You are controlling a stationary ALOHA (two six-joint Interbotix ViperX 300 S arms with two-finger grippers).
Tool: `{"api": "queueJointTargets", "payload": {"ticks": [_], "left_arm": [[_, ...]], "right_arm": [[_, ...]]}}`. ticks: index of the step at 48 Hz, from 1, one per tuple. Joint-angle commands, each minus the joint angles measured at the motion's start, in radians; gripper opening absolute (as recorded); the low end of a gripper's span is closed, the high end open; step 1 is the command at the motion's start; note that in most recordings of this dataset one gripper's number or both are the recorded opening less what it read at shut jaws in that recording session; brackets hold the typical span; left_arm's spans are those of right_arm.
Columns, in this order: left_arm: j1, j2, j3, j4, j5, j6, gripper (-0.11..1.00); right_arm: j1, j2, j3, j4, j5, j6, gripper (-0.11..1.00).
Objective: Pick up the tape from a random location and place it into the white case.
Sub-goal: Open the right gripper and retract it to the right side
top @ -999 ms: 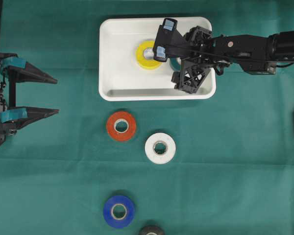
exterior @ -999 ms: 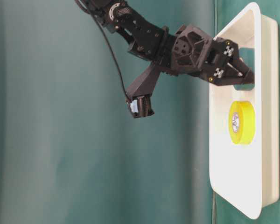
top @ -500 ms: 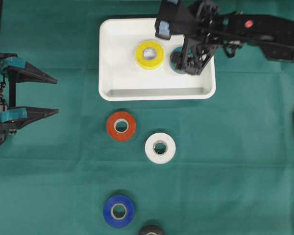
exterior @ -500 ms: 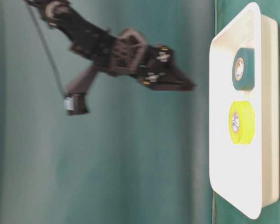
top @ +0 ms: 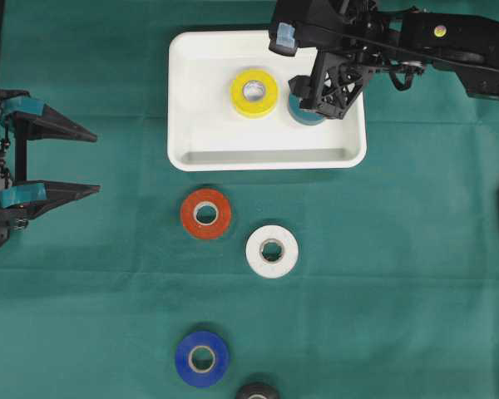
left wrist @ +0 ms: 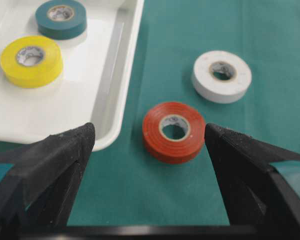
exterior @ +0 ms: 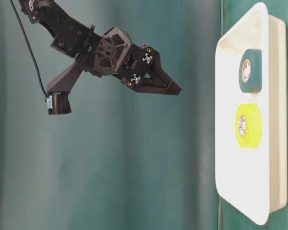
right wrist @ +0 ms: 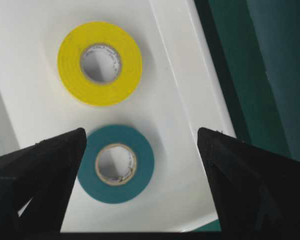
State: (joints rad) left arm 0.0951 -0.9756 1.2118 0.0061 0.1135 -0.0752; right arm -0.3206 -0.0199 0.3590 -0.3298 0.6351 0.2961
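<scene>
The white case (top: 266,156) lies at the back of the green cloth. Inside it lie flat a yellow tape roll (top: 254,92) and a teal tape roll (exterior: 250,71). My right gripper (exterior: 176,89) hangs well above the case, open and empty. In the right wrist view the teal roll (right wrist: 116,163) lies far below, between its spread fingers. The left gripper (top: 97,164) rests open at the left edge and holds nothing. The left wrist view shows a red tape roll (left wrist: 173,132) on the cloth ahead of it.
Outside the case the cloth carries the red roll (top: 205,214), a white roll (top: 272,251), a blue roll (top: 202,359) and a black roll (top: 257,391) at the front edge. The right arm reaches in from the right over the case's back right corner.
My right gripper has let go of the teal roll in the case and risen high above it, toward the back. The left arm has not moved.
</scene>
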Motion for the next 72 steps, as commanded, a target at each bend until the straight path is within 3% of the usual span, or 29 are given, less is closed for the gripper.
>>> {"api": "queueJointTargets", "payload": {"ticks": [1,23,41,72], "left_arm": [[0.000,0.005,-0.018,-0.002,-0.006,0.000,0.91],[0.000,0.005,-0.018,-0.002,-0.006,0.002,0.91],[0.002,0.005,-0.018,-0.002,-0.006,0.000,0.91],[0.000,0.003,-0.018,-0.002,-0.006,0.002,0.91]], "right_arm": [[0.031,-0.028,-0.023,0.008,-0.009,0.002,0.87],[0.279,-0.028,-0.015,0.029,-0.055,0.048,0.87],[0.285,-0.095,0.034,0.021,-0.058,0.046,0.87],[0.288,-0.569,0.377,0.026,-0.181,0.055,0.87]]}}
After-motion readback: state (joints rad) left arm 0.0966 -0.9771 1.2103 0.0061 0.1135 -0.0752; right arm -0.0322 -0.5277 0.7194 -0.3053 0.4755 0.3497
